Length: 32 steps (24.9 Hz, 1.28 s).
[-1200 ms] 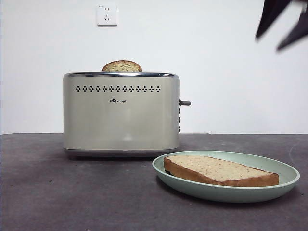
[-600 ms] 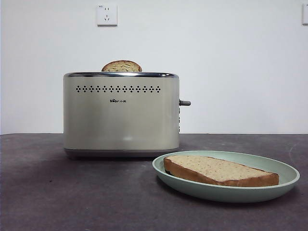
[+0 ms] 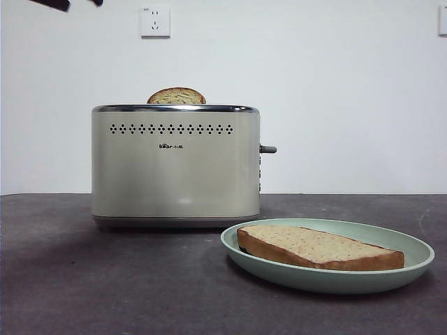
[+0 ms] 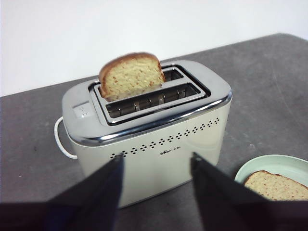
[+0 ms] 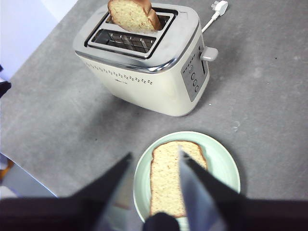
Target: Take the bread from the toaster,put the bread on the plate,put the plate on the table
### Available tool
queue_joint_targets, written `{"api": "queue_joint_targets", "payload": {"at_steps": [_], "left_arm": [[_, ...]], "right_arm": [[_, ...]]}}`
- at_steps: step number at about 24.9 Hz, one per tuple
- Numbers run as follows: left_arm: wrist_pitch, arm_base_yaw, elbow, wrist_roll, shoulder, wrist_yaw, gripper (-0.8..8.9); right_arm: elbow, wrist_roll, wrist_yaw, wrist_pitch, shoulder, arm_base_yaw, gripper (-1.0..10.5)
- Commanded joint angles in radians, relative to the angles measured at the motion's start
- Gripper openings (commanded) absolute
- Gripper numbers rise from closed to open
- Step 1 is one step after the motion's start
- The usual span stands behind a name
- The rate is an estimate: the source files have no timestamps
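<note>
the bread [image 3: 318,248] lies flat in the plate [image 3: 412,259], and the plate rests on the tabletop [image 3: 84,279] just beside the toaster [image 3: 174,164], toward its lever end. a second, darker slice [image 3: 177,96] with a domed top stands upright in the toaster's far slot, its upper part poking above the chrome rim.

the left end effector [image 4: 155,166] hangs above and in front of the toaster with its jaws spread and nothing between them; in the front view only a black tip shows at the top left corner. the right end effector [image 5: 154,166] hovers high over the plate, jaws also spread and empty, looking down on the bread and the plate's near rim.

judged from how things lie, all three steps look done: bread out, on the plate, plate down.

as for handling, the bread looks light and fairly stiff, with a firm brown crust and a softer speckled face; it would likely crumble or dent under hard pinching, so the crust edges are the best place to grip, across the thickness. lying flat, it offers little edge to catch. the plate seems rigid, smooth and matte, probably slippery between hard jaws; its raised rim is the only real hold, pinched from above and below, kept level so the bread does not slide off. the standing slice could be taken by its exposed top.
</note>
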<state>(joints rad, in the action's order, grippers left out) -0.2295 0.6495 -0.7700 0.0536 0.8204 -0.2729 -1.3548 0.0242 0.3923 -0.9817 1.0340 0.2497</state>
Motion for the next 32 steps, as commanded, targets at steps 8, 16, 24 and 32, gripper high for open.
{"api": "queue_joint_targets", "payload": {"at_steps": [8, 16, 24, 32], "left_arm": [[0.051, 0.003, 0.001, 0.006, -0.005, 0.039, -0.08], [-0.029, 0.003, 0.001, 0.003, -0.005, 0.039, -0.04], [-0.035, 0.003, 0.001, 0.003, -0.005, 0.039, -0.04], [-0.082, -0.042, 0.003, -0.015, -0.047, 0.036, -0.04]], "right_arm": [[0.006, 0.004, -0.002, 0.004, 0.017, 0.003, 0.0], [0.005, 0.050, -0.006, 0.008, 0.017, 0.002, 0.0], [0.005, 0.050, -0.006, 0.008, 0.017, 0.002, 0.0], [0.005, 0.050, -0.006, 0.008, 0.017, 0.002, 0.0]]}}
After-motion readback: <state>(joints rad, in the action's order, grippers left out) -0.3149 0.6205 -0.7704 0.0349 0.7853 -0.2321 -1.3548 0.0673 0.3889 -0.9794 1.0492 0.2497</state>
